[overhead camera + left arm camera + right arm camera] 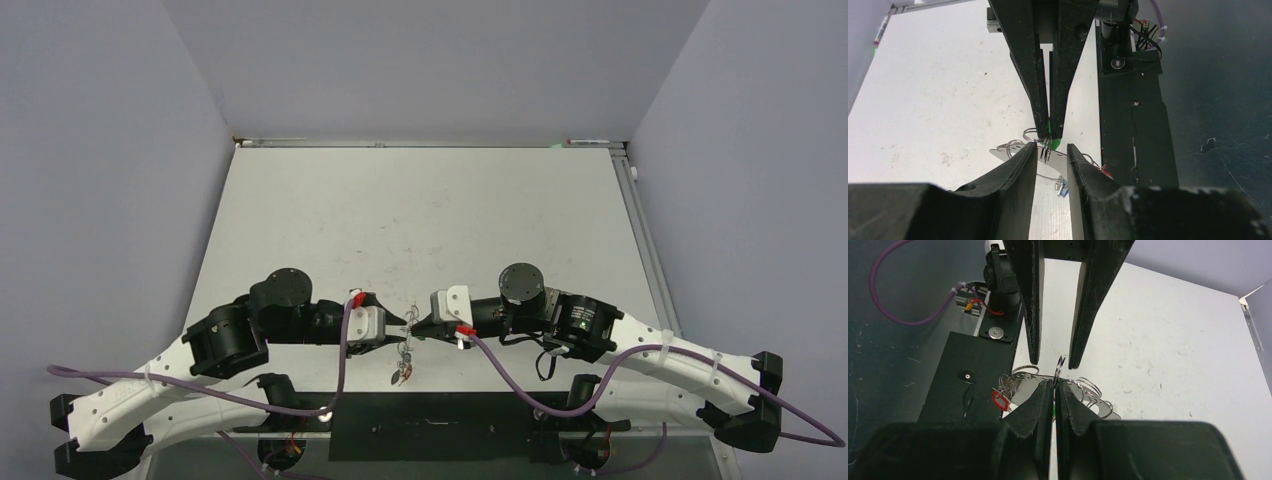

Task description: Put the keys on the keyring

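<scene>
Both grippers meet over the near table edge. My right gripper [1054, 385] is shut on the green-tagged key [1053, 141], and a small split ring [1061, 365] sticks out upright from its tips. My left gripper [1051, 150] faces it with its jaws open, one finger on each side of that split ring [1046, 151] without touching it. The keyring [1046, 176], a thin wire loop with more split rings [1088, 389], hangs below the tips. A blue-tagged key [1063, 191] and a red-tagged key [999, 400] dangle from it. From above, the cluster [405, 365] hangs under the two grippers.
The black base plate [440, 425] between the arm mounts lies just below the hanging keys. A purple cable [345, 350] loops by the left wrist. The white table [420, 220] stretches away behind the grippers.
</scene>
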### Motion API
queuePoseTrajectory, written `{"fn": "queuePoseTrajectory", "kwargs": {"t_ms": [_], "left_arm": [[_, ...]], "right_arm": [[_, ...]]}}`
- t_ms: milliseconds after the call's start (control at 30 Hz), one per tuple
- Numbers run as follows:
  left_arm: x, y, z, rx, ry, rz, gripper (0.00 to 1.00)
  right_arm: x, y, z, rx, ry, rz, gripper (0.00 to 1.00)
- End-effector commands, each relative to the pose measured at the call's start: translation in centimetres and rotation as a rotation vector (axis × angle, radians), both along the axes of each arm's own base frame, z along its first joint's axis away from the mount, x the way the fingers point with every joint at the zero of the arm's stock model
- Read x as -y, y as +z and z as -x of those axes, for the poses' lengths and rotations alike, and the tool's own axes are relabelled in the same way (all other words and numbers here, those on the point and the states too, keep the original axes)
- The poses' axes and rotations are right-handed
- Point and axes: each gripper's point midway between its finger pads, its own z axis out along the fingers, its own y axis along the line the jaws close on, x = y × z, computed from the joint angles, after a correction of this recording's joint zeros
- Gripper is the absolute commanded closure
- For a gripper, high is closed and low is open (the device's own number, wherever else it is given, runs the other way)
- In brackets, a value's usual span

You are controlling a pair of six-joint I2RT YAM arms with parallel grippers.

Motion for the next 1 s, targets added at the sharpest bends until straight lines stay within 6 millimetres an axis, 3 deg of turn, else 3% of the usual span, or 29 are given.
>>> {"fn": "queuePoseTrajectory", "kwargs": {"t_ms": [0, 433, 600, 700, 967], "left_arm": [[0.30, 0.81, 0.09, 0.021, -0.024, 0.002, 0.75], [0.67, 0.58, -0.28, 0.027, -0.015, 0.005, 0.80], [0.64, 0.78, -0.31, 0.028, -0.011, 0.014, 0.68], [0.61, 0.80, -0.30, 0.031, -0.009, 0.021, 0.67], [0.81, 0.91, -0.42, 0.035, -0.007, 0.036, 0.80]], "right_arm": [[-0.52, 3.78, 0.10, 0.056, 0.014, -0.107, 0.95], [-0.75, 3.22, 0.17, 0.049, 0.025, -0.092, 0.95], [-0.83, 3.18, 0.11, 0.049, 0.023, -0.091, 0.95], [-0.85, 3.18, 0.16, 0.047, 0.025, -0.091, 0.95], [-0.86, 3.15, 0.13, 0.050, 0.025, -0.091, 0.95]]}}
